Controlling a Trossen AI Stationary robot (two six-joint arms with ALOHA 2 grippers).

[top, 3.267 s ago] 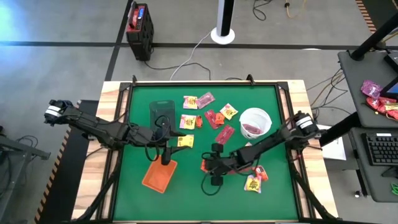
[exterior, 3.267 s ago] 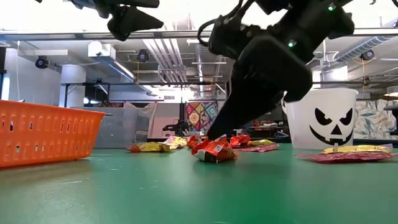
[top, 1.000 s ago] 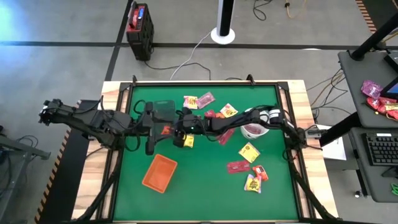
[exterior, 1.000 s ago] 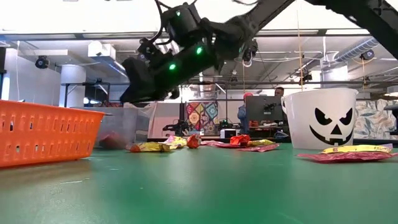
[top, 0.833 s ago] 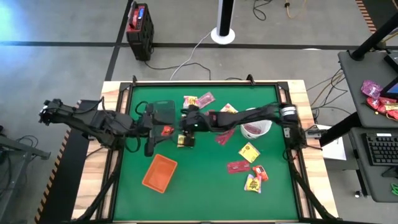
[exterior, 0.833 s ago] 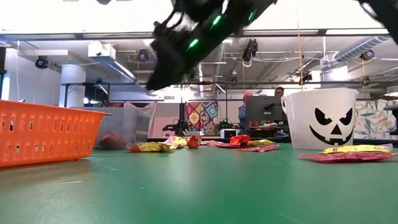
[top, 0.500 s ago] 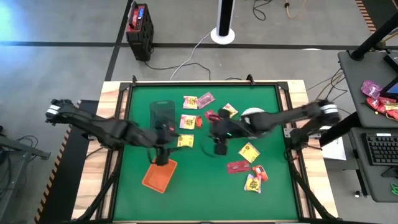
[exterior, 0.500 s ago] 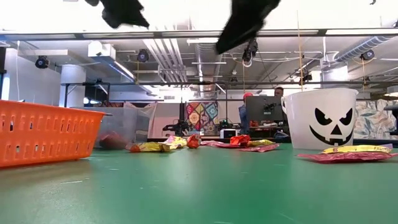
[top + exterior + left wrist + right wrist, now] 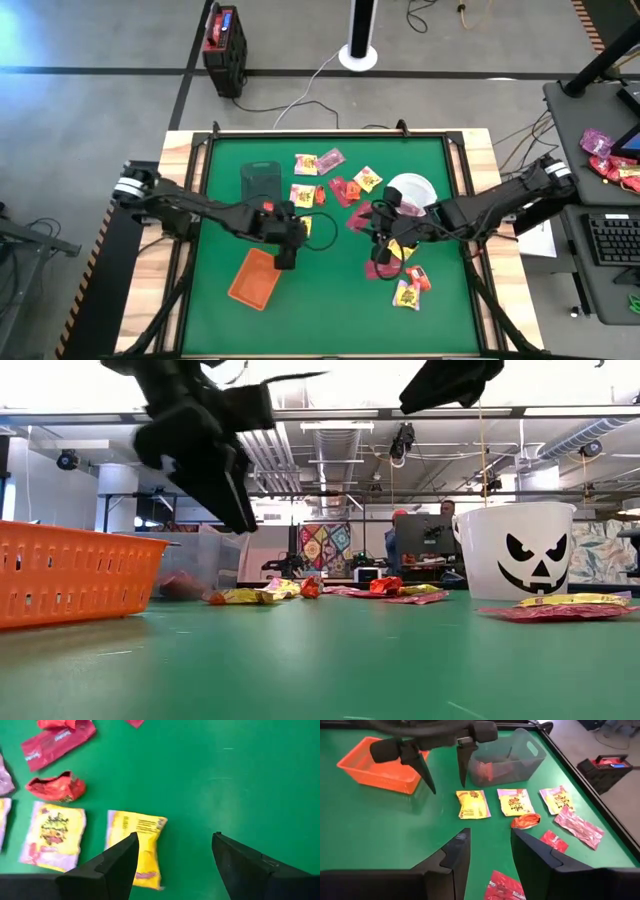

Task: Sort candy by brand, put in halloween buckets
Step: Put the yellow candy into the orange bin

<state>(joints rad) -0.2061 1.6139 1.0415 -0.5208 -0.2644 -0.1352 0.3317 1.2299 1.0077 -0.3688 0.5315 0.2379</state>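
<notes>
Left gripper [image 9: 284, 256] jaws spread (empty) near yellow packet, right gripper [image 9: 488, 851] spread, seemingly near white bucket [image 9: 422, 188]

My green table mat [image 9: 320, 310] is carrying everything here. The orange tray [image 9: 255, 280] is sitting at its near left and the dark translucent tub [image 9: 260, 180] is resting farther back, a red wrapper lying inside it. The white bucket [image 9: 412, 190] is standing toward the right. Loose candy is lying scattered between them: a yellow packet [image 9: 136, 847], a yellow-and-pink packet [image 9: 54, 836] beside it, a crumpled red wrapper [image 9: 56, 788], and more red and yellow packets [image 9: 410, 288] at the near right.
</notes>
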